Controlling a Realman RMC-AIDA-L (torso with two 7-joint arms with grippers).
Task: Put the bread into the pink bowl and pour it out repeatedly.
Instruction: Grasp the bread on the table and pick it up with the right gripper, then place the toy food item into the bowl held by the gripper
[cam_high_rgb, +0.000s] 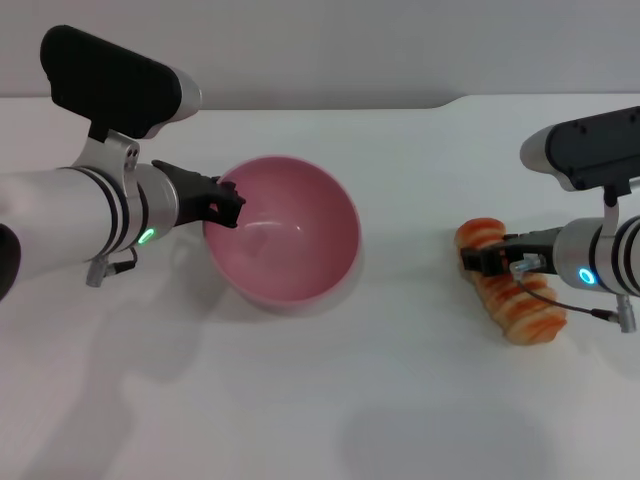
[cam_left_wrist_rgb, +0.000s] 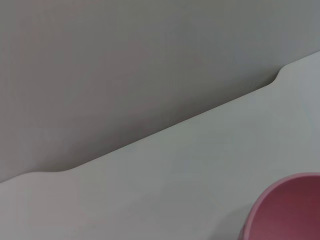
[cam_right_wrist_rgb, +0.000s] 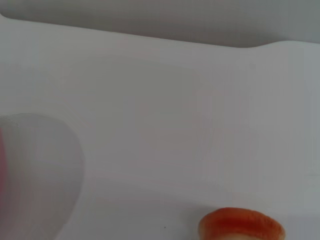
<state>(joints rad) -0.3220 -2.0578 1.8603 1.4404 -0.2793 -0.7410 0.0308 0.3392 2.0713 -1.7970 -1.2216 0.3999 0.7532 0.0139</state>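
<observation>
Pink, round, deep plastic bowl (cam_high_rgb: 283, 232) tipped toward the robot's right in the head view, rim held by the left tool (cam_high_rgb: 222, 200), black fingers seemingly pinched on the far-left rim, though hard to confirm at this angle. Striped orange-and-tan ridged toy loaf (cam_high_rgb: 512, 290) lying well apart from the bowl on the white counter (cam_high_rgb: 330, 400), on the robot's right, with the right tool (cam_high_rgb: 492, 260) low over its far end; fingers look set about the loaf, yet cannot tell whether closed on it or apart. Likely step: taking up the bread for the drop into the bowl. Best done by gripping across the loaf's narrow width near the middle, lifting straight, and levelling the bowl first so the mouth faces up. Plenty of bare counter between loaf and bowl for the carry; back edge of the counter far off, with a notch toward the right.

Left wrist view: only a curve of the pink bowl (cam_left_wrist_rgb: 287, 210) in one corner, bare counter and grey wall beyond, nothing crowding the arm.

Right wrist view: just the orange end of the loaf (cam_right_wrist_rgb: 242, 227) at the frame's margin, open counter ahead, counter edge distant.
</observation>
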